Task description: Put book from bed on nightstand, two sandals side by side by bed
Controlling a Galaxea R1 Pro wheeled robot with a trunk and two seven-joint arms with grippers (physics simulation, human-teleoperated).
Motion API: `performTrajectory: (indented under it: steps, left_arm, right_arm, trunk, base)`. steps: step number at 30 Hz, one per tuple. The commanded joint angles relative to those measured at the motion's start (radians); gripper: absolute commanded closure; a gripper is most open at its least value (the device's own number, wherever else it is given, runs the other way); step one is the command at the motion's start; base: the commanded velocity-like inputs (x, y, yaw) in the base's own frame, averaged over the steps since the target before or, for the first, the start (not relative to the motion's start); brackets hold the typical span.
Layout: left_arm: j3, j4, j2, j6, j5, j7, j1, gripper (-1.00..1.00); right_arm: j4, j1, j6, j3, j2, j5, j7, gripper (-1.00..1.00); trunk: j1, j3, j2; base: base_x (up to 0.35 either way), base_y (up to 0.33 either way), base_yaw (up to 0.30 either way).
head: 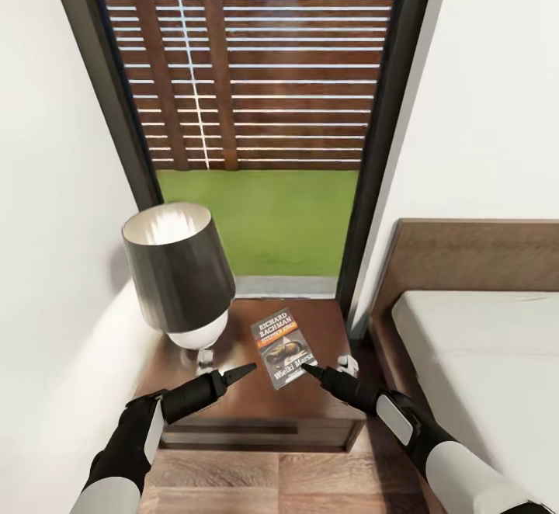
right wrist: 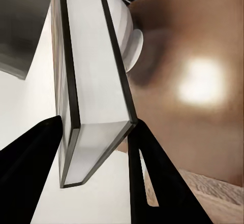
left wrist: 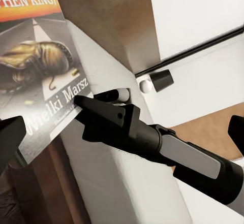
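The dark-covered paperback book (head: 284, 347) is over the glossy dark brown wooden nightstand (head: 233, 397), its edge between the right gripper's (head: 312, 371) barely parted fingers, the left gripper (head: 243, 373) looks empty, sandals still unplaced.

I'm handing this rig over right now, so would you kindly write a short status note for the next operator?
Right gripper: shut on the book, pinching its near edge; the right wrist view shows a finger on either side of it.
Left gripper: beside the book, holding nothing; whether it is open is unclear.
Book: over the nightstand, next to the lamp; the bed is at the right.
Left to do: release the book, then set the two sandals side by side by the bed.
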Motion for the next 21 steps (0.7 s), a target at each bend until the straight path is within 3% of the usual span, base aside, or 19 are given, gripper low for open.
performTrajectory:
  steps: [1, 6, 17, 21]
  left_arm:
    - [0.005, -0.001, -0.001, 0.01, -0.008, -0.007, -0.001, -1.0]
    - [0.005, -0.001, -0.001, 0.01, -0.008, -0.007, -0.001, -1.0]
    - [0.005, -0.001, -0.001, 0.01, -0.008, -0.007, -0.001, -1.0]
    - [0.005, -0.001, -0.001, 0.01, -0.008, -0.007, 0.0, -1.0]
  right_arm:
    - [-0.001, -0.001, 0.009, 0.004, -0.001, -0.011, 0.0, 1.0]
    - [0.0, -0.001, 0.009, 0.004, -0.001, -0.011, 0.001, 1.0]
    - [-0.001, -0.001, 0.009, 0.004, -0.001, -0.011, 0.0, 1.0]
    - [-0.001, -0.001, 0.009, 0.004, -0.001, -0.011, 0.001, 1.0]
  trunk:
    - [0.0, -0.001, 0.0]
    - [0.0, -0.001, 0.0]
    - [0.0, -0.001, 0.0]
    - [0.016, -0.013, -0.028]
  base:
    - [0.323, 0.0, 0.0]
    - [0.215, 0.0, 0.0]
    - [0.018, 0.0, 0.0]
    - [0.0, 0.0, 0.0]
